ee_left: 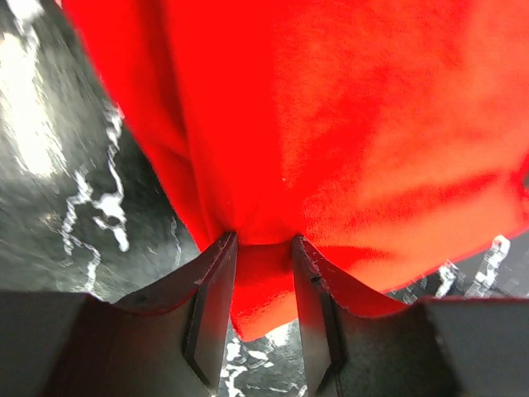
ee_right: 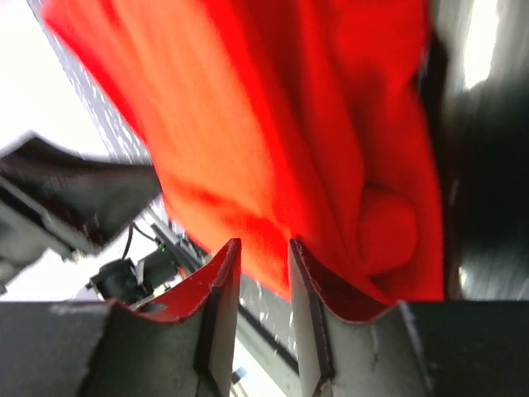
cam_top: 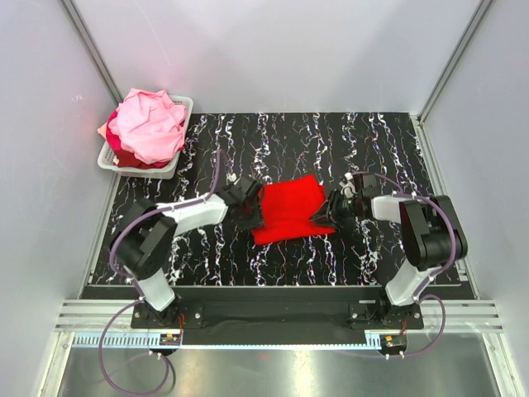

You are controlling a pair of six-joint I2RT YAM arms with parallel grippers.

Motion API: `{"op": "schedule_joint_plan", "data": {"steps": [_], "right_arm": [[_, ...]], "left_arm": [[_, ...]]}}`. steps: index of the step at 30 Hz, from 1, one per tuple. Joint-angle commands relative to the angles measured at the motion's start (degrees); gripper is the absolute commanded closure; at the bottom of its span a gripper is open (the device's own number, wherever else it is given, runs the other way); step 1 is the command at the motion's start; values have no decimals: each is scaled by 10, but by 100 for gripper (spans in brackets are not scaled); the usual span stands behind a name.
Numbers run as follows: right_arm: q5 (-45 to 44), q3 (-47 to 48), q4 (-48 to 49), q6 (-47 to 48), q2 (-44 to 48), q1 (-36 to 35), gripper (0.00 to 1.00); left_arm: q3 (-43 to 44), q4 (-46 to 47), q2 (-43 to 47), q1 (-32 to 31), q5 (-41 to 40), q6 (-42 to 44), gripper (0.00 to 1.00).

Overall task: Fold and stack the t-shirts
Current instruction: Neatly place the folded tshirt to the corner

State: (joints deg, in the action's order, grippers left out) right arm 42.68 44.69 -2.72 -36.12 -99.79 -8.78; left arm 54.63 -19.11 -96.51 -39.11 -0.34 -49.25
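Note:
A bright red t-shirt [cam_top: 288, 211] lies partly folded in the middle of the black marbled table [cam_top: 331, 141]. My left gripper [cam_top: 254, 215] is at its left edge and my right gripper [cam_top: 325, 213] at its right edge. In the left wrist view the jaws [ee_left: 264, 245] are shut on a bunched edge of the red t-shirt [ee_left: 331, 124], and cloth hangs down between them. In the right wrist view the jaws [ee_right: 264, 248] pinch the hem of the red t-shirt [ee_right: 248, 124], which is raised off the table. Pink and dark red t-shirts [cam_top: 149, 124] are heaped in the basket.
The white slotted basket [cam_top: 109, 161] stands at the table's far left corner against the wall. Grey walls close in the table at the left, back and right. The left arm [ee_right: 74, 190] shows blurred in the right wrist view.

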Motion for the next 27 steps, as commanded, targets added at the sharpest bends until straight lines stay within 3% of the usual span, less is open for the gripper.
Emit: {"op": "schedule_joint_plan", "data": {"steps": [1,6,9,14,21,27], "right_arm": [[-6,-44,14,-26,66,-19,61],[-50,22,-143,61,119,-24,35],[-61,97,-216,93,149,-23,28],[-134,188,-250,105,169,-21,10],[-179,300,-304,148,-3,-15,7],[-198,319,-311,163,-87,-14,7]], "left_arm": [[57,-96,-48,20,-69,74,60],[86,-111,-48,21,-79,77,60],[93,-127,-27,23,-92,83,59],[159,-194,10,37,-129,130,52],[264,-285,72,37,-144,189,38],[212,-326,202,37,-143,176,37]]}}
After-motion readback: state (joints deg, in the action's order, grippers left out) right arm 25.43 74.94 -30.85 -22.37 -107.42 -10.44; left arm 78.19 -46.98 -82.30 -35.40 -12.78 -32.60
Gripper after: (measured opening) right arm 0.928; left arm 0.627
